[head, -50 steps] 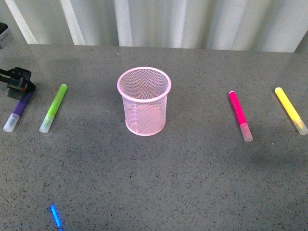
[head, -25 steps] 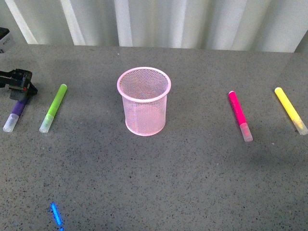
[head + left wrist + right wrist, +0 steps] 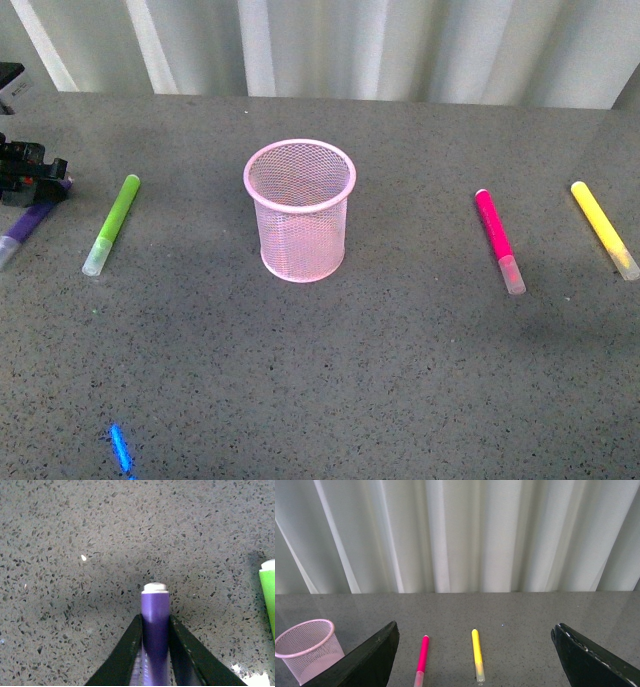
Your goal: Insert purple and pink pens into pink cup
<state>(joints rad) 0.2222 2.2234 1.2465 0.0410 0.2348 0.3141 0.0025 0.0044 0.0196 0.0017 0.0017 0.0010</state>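
The pink mesh cup [image 3: 300,210] stands upright in the middle of the grey table. At the far left my left gripper [image 3: 30,182] is shut on the purple pen [image 3: 26,225], still low at the table with its clear cap towards the frame's edge. In the left wrist view the purple pen [image 3: 155,621] sits clamped between the two black fingers [image 3: 122,656]. The pink pen [image 3: 496,235] lies flat to the right of the cup. In the right wrist view the pink pen [image 3: 422,654] and the yellow marker show between my right gripper's [image 3: 475,652] wide-open fingers, far from both.
A lime-green marker [image 3: 113,222] lies just right of my left gripper; its end shows in the left wrist view [image 3: 268,598]. A yellow marker [image 3: 603,226] lies at the far right. A blue light streak [image 3: 119,450] marks the table front left. White curtains hang behind.
My left gripper has shifted left with the purple pen, whose cap end has slid towards the frame's left edge. The other pens and the cup have not moved.
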